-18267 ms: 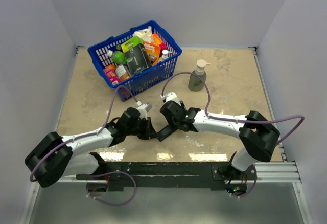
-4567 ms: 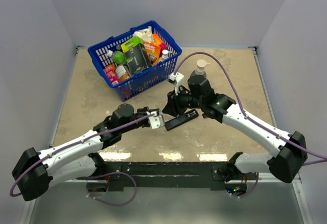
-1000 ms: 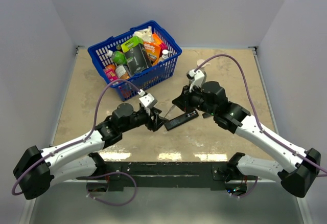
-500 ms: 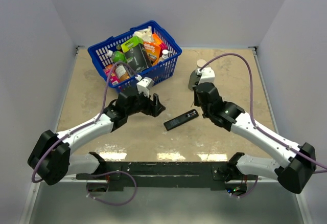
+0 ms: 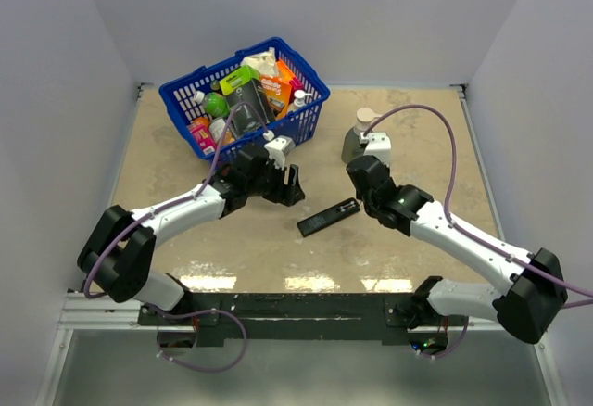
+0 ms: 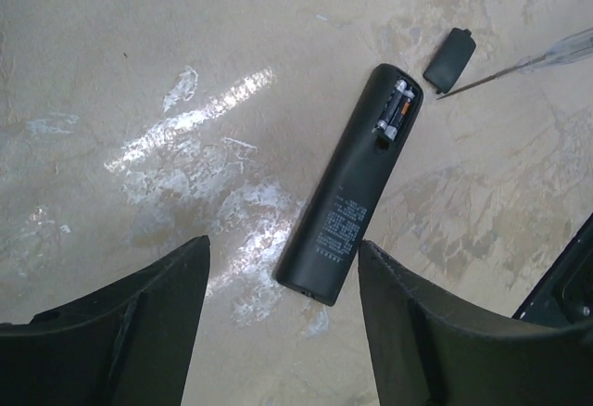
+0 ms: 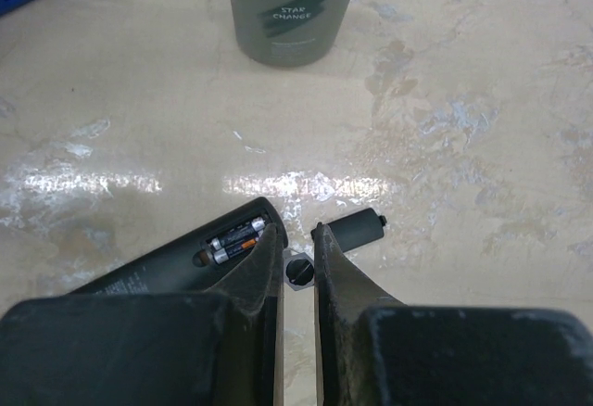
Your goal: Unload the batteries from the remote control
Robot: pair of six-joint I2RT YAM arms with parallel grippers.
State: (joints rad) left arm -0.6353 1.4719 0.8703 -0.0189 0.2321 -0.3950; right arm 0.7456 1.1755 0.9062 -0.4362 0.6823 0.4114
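The remote control (image 5: pixel 329 218) (image 6: pixel 350 193) lies flat on the table, slot face up. The two batteries (image 6: pixel 397 109) (image 7: pixel 236 239) sit side by side in its open slot. The short black cover piece (image 6: pixel 450 57) (image 7: pixel 357 230) lies on the table just past that end. My left gripper (image 5: pixel 290 186) (image 6: pixel 283 332) hangs open above the remote's other end, touching nothing. My right gripper (image 5: pixel 359 197) (image 7: pixel 298 239) is shut on a thin tool with a clear handle. Its tips point down between the battery end of the remote and the cover piece.
A blue basket (image 5: pixel 176 86) full of groceries stands at the back left, close behind my left gripper. A grey-green pump bottle (image 5: pixel 357 142) (image 7: pixel 292 7) stands just beyond my right gripper. The table has walls on three sides.
My left gripper has pulled back from the remote's near end toward the basket. My right gripper has shifted from over the remote to its battery end. The remote has moved a little back and to the right.
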